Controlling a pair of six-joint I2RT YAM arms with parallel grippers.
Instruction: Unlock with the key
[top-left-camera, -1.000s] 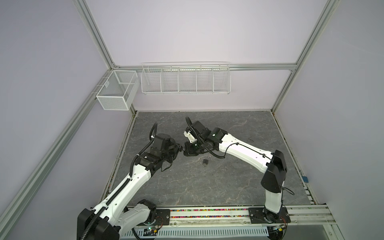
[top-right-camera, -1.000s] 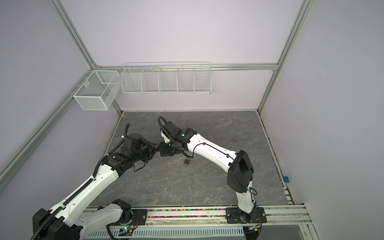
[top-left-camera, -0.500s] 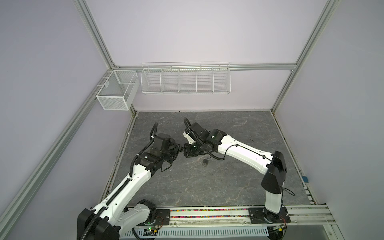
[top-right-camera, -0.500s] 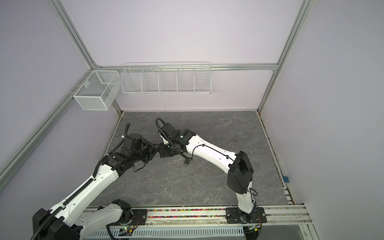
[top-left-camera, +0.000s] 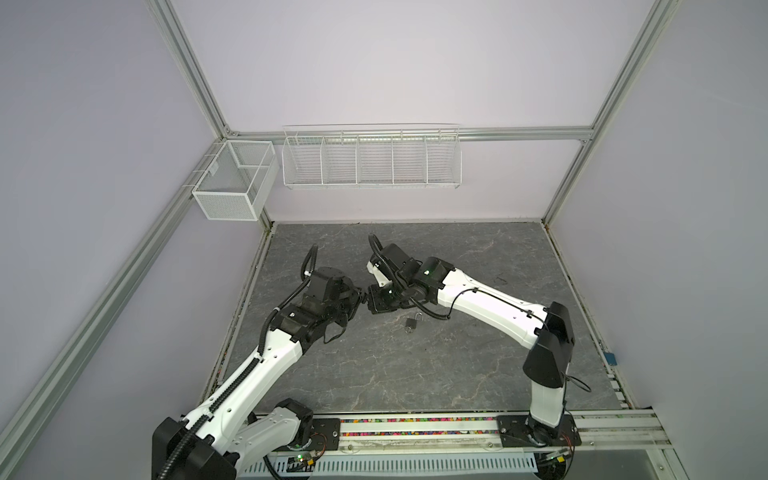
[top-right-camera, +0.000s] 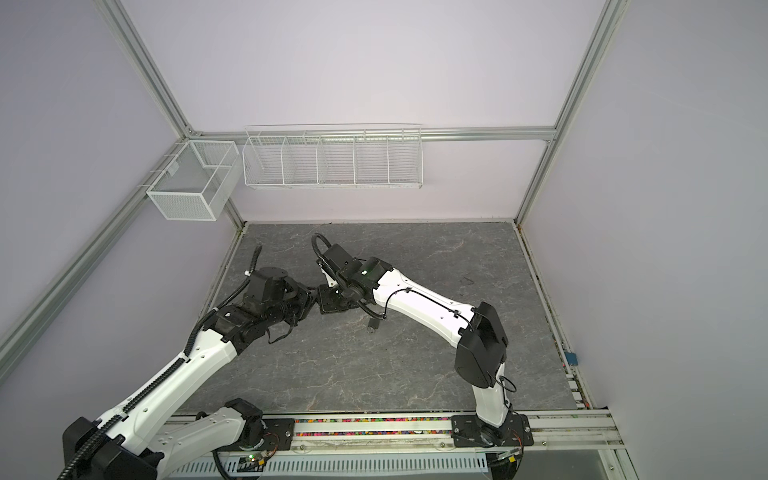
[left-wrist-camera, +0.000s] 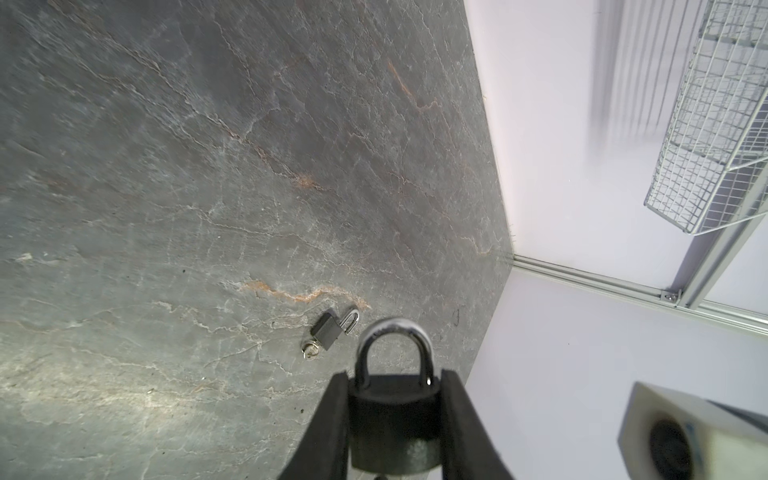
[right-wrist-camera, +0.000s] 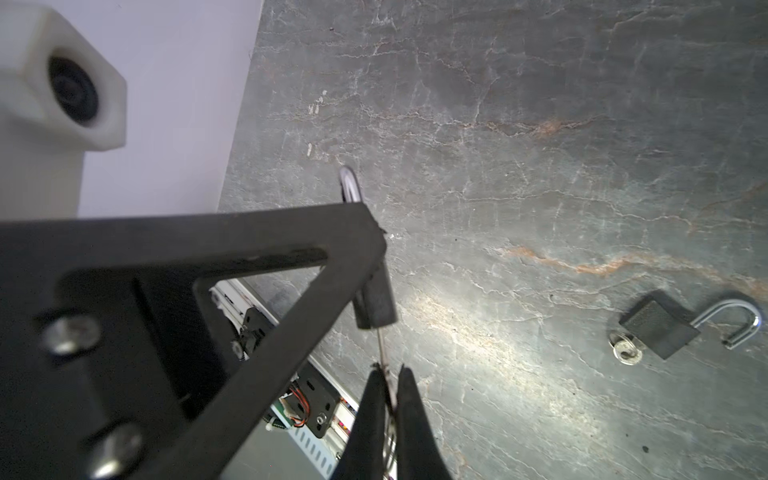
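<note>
My left gripper (left-wrist-camera: 395, 376) is shut on a black padlock (left-wrist-camera: 392, 419), one finger on each side of its body. The silver shackle (left-wrist-camera: 395, 332) is closed and sticks out past the fingertips. My right gripper (right-wrist-camera: 390, 370) is shut on a thin silver key (right-wrist-camera: 381, 345). The key's blade runs into the bottom of the held padlock (right-wrist-camera: 376, 303). In both top views the left gripper (top-left-camera: 360, 300) and the right gripper (top-left-camera: 376, 303) meet tip to tip above the left middle of the table; the held padlock is hidden between them there.
A second small black padlock (top-left-camera: 412, 325) (right-wrist-camera: 658, 328) lies on the grey stone table (top-left-camera: 415, 374) with its shackle open and a key in it. A white wire shelf (top-left-camera: 372, 160) and a mesh box (top-left-camera: 232, 183) hang on the walls. A rail (top-left-camera: 415, 432) runs along the front edge.
The right wrist has shifted slightly to the left, toward the left gripper. The left arm holds still with the padlock.
</note>
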